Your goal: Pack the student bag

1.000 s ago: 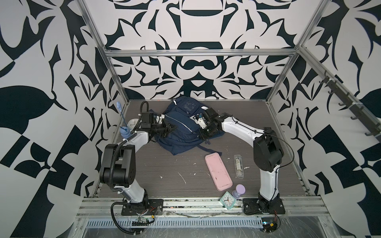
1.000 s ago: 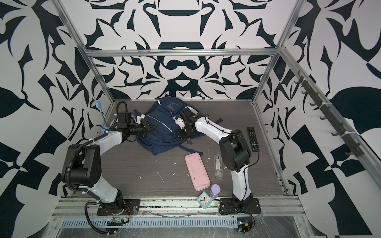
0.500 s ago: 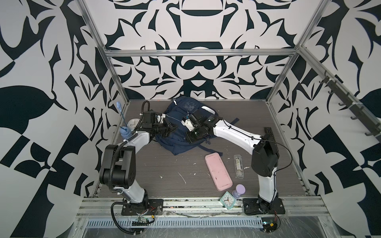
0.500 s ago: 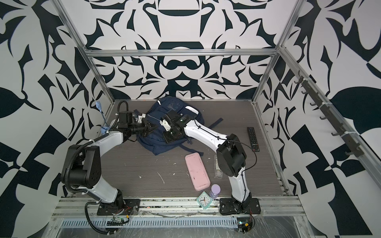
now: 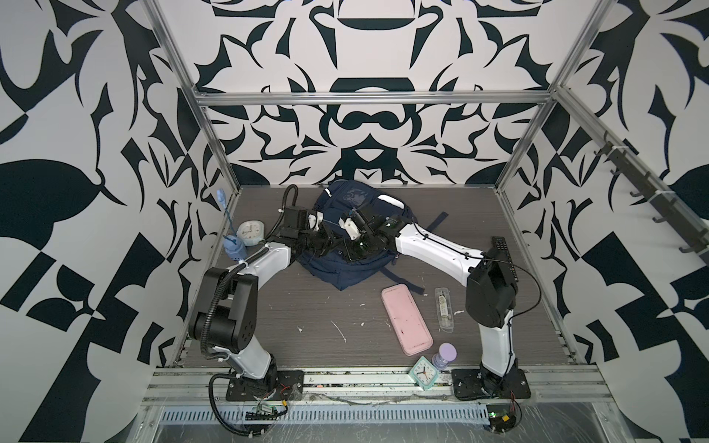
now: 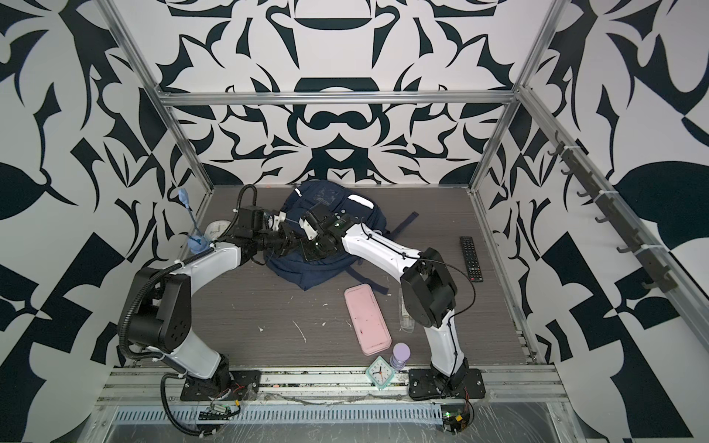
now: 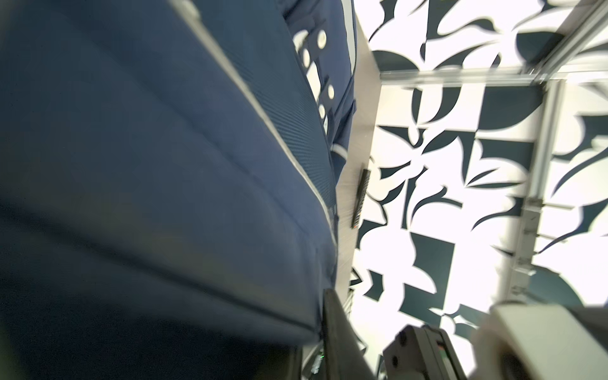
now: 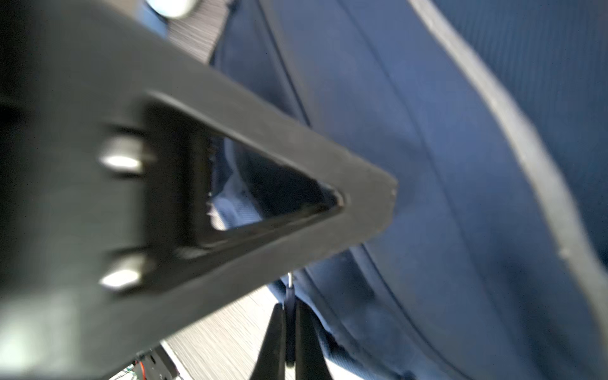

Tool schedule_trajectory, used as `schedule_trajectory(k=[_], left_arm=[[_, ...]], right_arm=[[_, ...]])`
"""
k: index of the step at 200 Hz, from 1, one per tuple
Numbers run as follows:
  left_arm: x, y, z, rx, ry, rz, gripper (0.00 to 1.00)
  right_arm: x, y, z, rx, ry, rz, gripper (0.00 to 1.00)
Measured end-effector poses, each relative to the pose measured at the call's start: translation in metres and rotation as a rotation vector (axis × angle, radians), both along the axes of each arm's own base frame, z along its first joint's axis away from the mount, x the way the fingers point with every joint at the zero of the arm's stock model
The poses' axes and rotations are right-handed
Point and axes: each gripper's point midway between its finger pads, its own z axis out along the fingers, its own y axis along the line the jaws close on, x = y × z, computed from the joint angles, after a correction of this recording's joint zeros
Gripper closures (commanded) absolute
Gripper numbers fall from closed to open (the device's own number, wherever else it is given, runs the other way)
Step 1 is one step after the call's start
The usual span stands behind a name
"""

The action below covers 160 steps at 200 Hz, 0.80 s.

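Observation:
The student bag [image 5: 339, 274] [image 6: 307, 273], navy with silver strips, lies at the back middle of the table. My right gripper [image 5: 348, 251] [image 6: 311, 251] reaches across it to its left part. In the right wrist view the right gripper [image 8: 289, 340] is shut on a thin zipper pull [image 8: 289, 294] at the bag's [image 8: 444, 197] edge. My left gripper [image 5: 329, 239] [image 6: 286, 245] is pressed to the bag's left side, just beside the right one. One of its dark fingers [image 8: 279, 158] fills the right wrist view. Bag fabric [image 7: 164, 164] hides the left jaws.
A pink case [image 5: 406, 318], a clear plastic box [image 5: 444, 310], a purple-capped bottle [image 5: 446, 352] and a mint alarm clock [image 5: 424, 374] lie front right. A remote [image 5: 504, 249] sits at the right edge. A white clock [image 5: 249, 232] and a blue bottle [image 5: 234, 249] stand far left.
My right gripper has travelled left across the bag, from its right side to just beside the left gripper. The left arm has moved a little to the right.

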Motion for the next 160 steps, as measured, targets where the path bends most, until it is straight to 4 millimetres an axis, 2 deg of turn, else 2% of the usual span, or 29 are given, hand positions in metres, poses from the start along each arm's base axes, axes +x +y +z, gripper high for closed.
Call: schedule_trajectory(k=[16,43,66,86,108,130,160], left_arm=[[-0.004,-0.007,0.005,0.026,-0.012,-0.038,0.68],[-0.01,-0.01,0.015,0.091,-0.049,-0.111,0.53],[-0.013,-0.004,0.017,0.162,-0.08,-0.15,0.49],[-0.018,0.004,0.008,0.23,-0.074,-0.16,0.49],[-0.019,0.013,-0.002,0.281,-0.061,-0.156,0.5],[-0.013,0.016,-0.013,0.295,-0.048,-0.148,0.51],[0.0,0.013,-0.041,0.293,-0.004,-0.136,0.54]], right_arm=[[-0.004,-0.021,-0.003,-0.006,0.008,-0.025,1.0],[-0.001,-0.062,0.007,0.014,0.0,-0.095,1.0],[0.004,-0.097,0.012,0.018,-0.005,-0.161,1.0],[0.008,-0.119,0.012,0.011,-0.003,-0.207,1.0],[0.01,-0.131,0.01,-0.003,-0.006,-0.228,1.0],[0.008,-0.134,0.009,-0.021,-0.012,-0.222,1.0],[0.006,-0.137,0.005,-0.043,-0.011,-0.22,1.0]])
